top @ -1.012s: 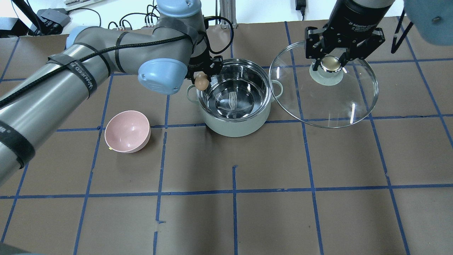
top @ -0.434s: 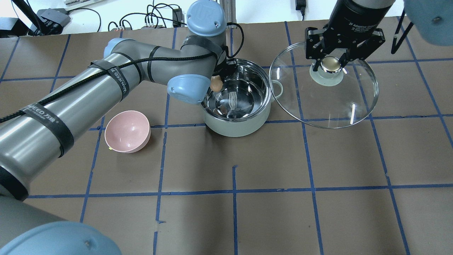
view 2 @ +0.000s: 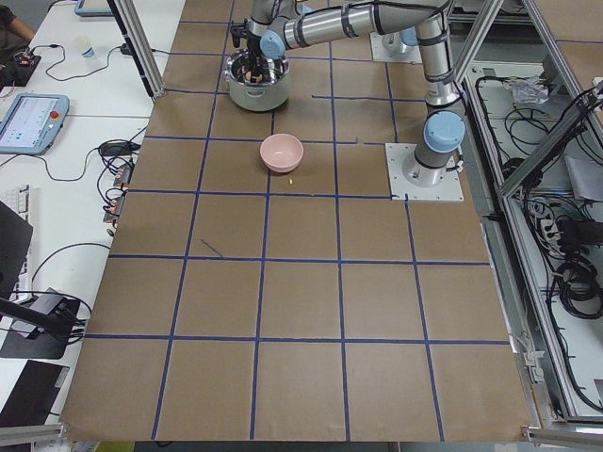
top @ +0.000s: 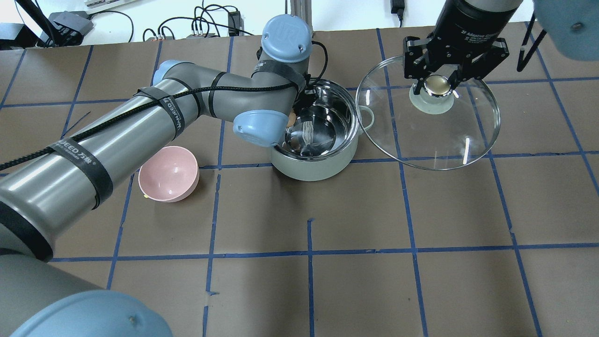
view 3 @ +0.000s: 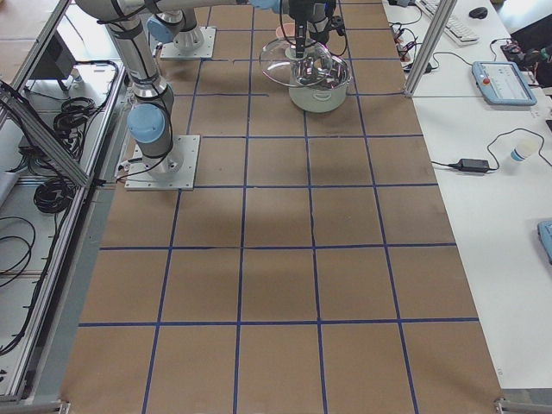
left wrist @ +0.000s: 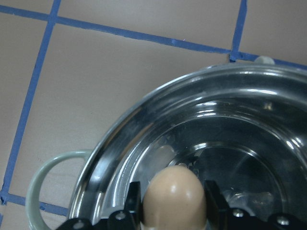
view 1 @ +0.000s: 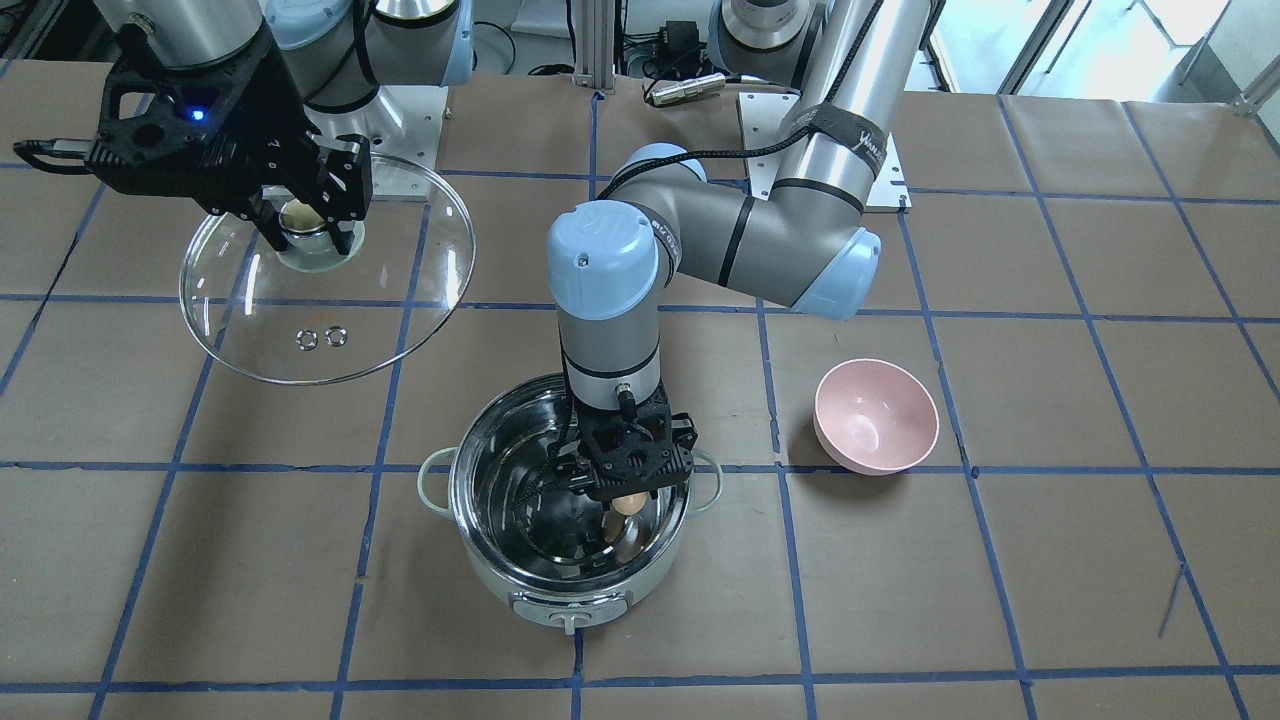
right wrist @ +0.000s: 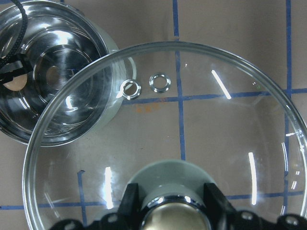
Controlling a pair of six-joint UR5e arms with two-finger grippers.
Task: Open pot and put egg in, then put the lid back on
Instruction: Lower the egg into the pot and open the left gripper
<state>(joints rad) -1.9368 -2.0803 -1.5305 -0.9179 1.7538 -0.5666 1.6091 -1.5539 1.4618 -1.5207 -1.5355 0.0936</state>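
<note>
The pot (view 1: 560, 590) (top: 323, 168) stands open on the table, its steel inside bare. My left gripper (view 1: 628, 500) reaches down inside the pot at its left side and is shut on the light-brown egg (view 1: 627, 505) (left wrist: 174, 196) (top: 291, 119). The egg hangs above the pot's floor. My right gripper (top: 437, 84) (view 1: 305, 225) is shut on the knob of the glass lid (top: 449, 140) (view 1: 300, 330) (right wrist: 192, 124). It holds the lid in the air to the right of the pot, its edge overlapping the pot's right handle (top: 367, 117).
A pink bowl (top: 168, 173) (view 1: 875, 415) sits on the table left of the pot, under my left arm. Blue tape lines grid the brown table (top: 355, 281). Cables lie along the far edge (top: 187, 28).
My left gripper has carried the egg from over the pot's left rim down into the pot. The arm has swung in over the table. The right gripper and lid have not moved.
</note>
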